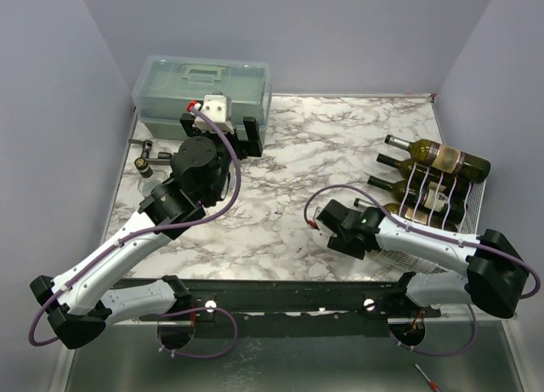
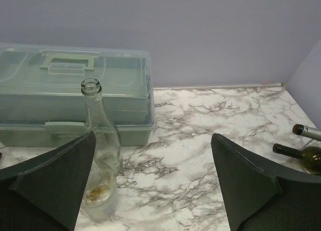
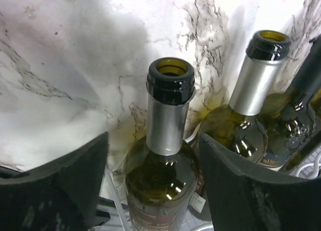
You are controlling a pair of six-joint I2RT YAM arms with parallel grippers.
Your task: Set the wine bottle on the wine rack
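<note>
Sensibly, the left gripper (image 2: 153,141), jaws released, should shift toward the clear wine bottle (image 2: 100,156) standing at left on the tabletop (image 2: 210,121), well apart from the wine rack (image 1: 478,201) at the top view's right. The right gripper (image 3: 153,141) gapes astride a racked bottle (image 3: 165,156).

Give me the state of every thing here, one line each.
Toolbox, lid shut.
Clear bottle, upright on the table, uncapped.
Wine rack, holding five green bottles lying down.
Nearest green bottle, on the rack, mouth uncorked.
Left pincer, open, gripping nothing.
Right pincer, open, straddling the nearest green bottle.
</note>
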